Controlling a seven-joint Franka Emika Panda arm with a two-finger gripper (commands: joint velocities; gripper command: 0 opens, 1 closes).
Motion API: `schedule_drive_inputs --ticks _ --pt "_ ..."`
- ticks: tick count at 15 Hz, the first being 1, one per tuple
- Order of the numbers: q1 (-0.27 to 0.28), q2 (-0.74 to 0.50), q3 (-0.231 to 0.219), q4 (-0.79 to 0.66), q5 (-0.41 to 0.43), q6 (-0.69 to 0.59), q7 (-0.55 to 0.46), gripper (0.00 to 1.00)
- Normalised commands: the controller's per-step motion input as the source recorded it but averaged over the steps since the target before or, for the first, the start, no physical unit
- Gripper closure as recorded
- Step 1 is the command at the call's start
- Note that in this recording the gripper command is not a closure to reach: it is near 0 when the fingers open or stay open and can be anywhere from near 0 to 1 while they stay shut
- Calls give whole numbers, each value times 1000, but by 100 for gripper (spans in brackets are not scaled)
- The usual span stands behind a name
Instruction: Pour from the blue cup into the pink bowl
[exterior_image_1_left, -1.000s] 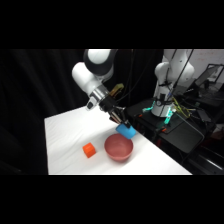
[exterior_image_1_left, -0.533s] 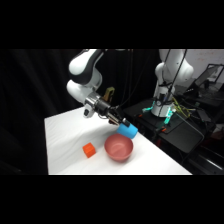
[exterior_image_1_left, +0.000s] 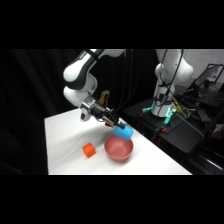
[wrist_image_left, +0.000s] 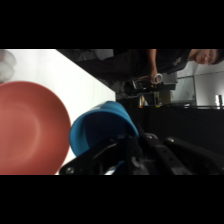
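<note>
Blue cup (exterior_image_1_left: 123, 132) clamped in the tool (exterior_image_1_left: 117, 127), tipped on its side above the far rim of the pink bowl (exterior_image_1_left: 118, 148), orange cube (exterior_image_1_left: 89, 150) set left on the white surface (exterior_image_1_left: 65, 135).

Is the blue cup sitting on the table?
No, the blue cup is held up in the gripper, tipped over the rim of the pink bowl.
</note>
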Motion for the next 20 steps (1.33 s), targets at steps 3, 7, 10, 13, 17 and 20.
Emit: schedule_drive_inputs --ticks 3,7,10,13,17,20 --pt "151 -299 -121 -159 -308 495 200 18" --pt "53 -437 -77 -245 -351 453 240 18" --pt "-1 -454 -54 -265 -364 455 258 18" --pt "5 -188 -52 -160 -349 555 332 18" --pt "4 154 -45 -15 -291 617 431 18" --pt "-41 193 25 3 -115 467 344 18"
